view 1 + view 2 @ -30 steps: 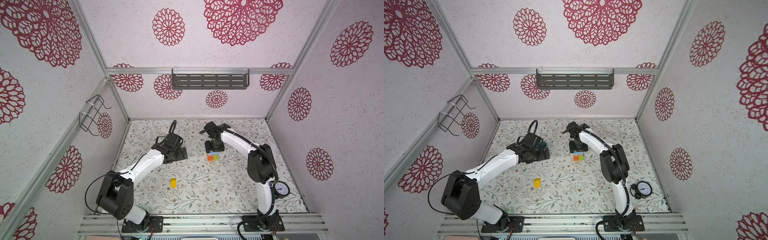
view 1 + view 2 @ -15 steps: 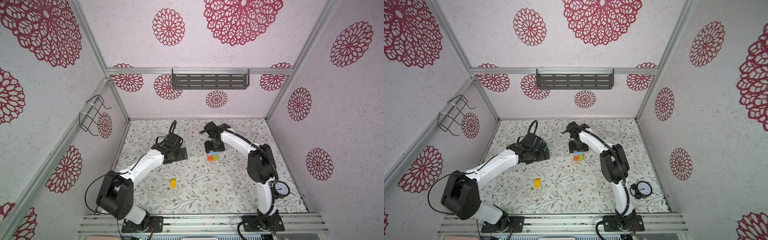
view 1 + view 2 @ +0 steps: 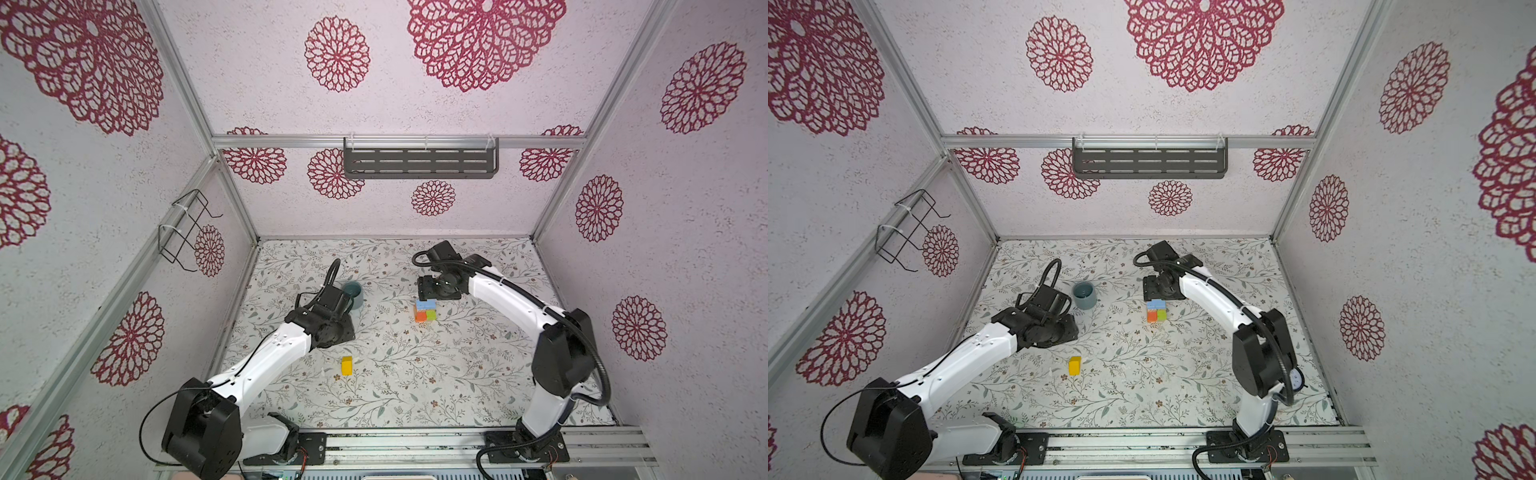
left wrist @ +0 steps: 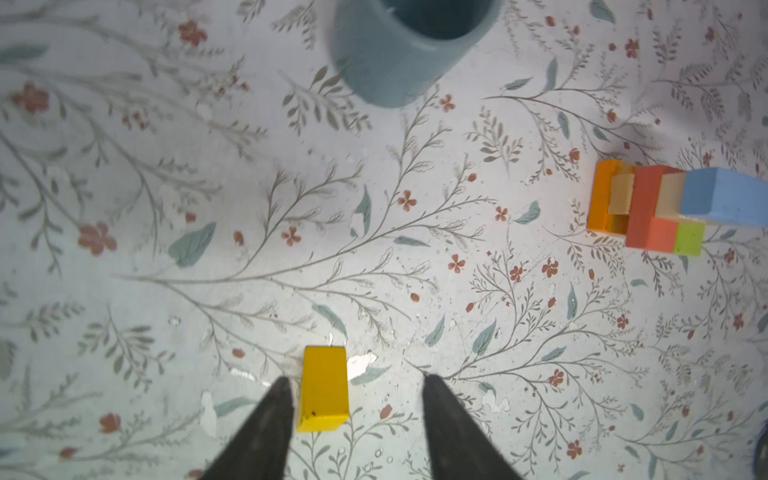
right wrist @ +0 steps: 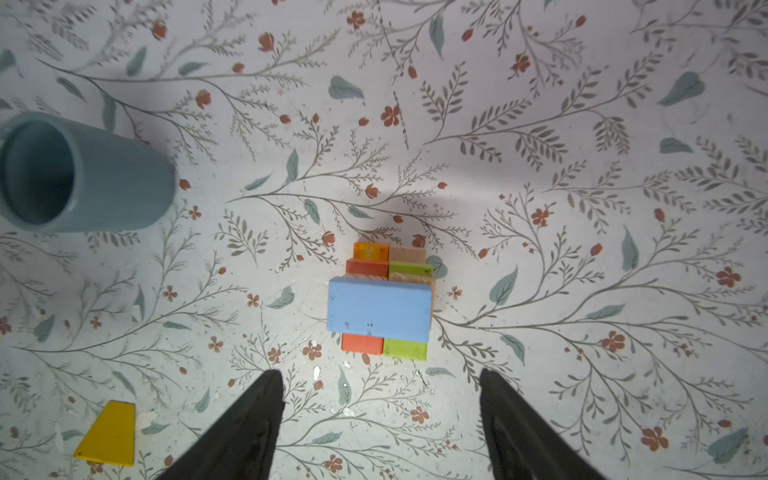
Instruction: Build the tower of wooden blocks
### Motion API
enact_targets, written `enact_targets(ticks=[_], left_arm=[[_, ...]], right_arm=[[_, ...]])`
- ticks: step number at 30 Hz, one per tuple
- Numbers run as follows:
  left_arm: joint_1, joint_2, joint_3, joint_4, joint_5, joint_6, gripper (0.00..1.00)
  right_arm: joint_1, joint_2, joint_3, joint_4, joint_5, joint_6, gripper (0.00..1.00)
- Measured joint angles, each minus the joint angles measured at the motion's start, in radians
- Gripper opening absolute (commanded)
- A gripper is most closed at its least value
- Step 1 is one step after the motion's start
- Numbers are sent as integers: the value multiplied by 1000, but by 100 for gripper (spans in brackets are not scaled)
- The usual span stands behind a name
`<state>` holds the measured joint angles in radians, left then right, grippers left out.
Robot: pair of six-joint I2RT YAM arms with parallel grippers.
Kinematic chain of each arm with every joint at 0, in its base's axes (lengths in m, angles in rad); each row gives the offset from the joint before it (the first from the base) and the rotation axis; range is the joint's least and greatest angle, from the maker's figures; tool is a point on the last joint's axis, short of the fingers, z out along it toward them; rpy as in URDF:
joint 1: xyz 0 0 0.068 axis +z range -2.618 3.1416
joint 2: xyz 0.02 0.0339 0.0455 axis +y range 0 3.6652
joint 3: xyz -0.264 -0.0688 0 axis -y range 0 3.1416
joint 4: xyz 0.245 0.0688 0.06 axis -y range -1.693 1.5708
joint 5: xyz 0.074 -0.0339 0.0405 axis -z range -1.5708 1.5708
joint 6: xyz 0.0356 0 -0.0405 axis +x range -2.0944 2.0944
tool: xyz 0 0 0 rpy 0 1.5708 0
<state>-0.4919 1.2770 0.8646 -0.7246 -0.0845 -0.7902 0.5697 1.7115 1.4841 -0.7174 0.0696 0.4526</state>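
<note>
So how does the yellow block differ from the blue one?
The yellow block rests alone on the table, touching no other block; the blue block lies flat on top of the tower. The yellow one is not yet stacked; the blue one is. Both are painted oblongs.

Teal cup (image 3: 1084, 296) upright on floral mat (image 3: 1142, 374), dark wall shelf (image 3: 1149, 163), wire rack (image 3: 905, 228), clock (image 3: 1296, 379)
</note>
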Motion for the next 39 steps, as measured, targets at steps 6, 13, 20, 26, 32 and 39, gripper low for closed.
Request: enact_targets(ticks=[6, 13, 20, 26, 32, 39], left_arm=[[-55, -90, -113, -18, -32, -62, 29], [-133, -115, -209, -12, -76, -140, 15], [-156, -114, -293, 26, -93, -197, 0], [-169, -74, -323, 93, -92, -225, 0], [-189, 5, -321, 175, -87, -239, 0], [-234, 83, -276, 239, -91, -257, 0]], right_arm=[[-23, -131, -167, 82, -5, 19, 78], [-24, -191, -307, 125, -23, 39, 78], [-24, -264, -371, 159, -27, 56, 78], [-24, -276, -382, 171, -27, 65, 79], [-24, -293, -382, 171, -25, 65, 79], [-24, -329, -391, 174, -22, 64, 79]])
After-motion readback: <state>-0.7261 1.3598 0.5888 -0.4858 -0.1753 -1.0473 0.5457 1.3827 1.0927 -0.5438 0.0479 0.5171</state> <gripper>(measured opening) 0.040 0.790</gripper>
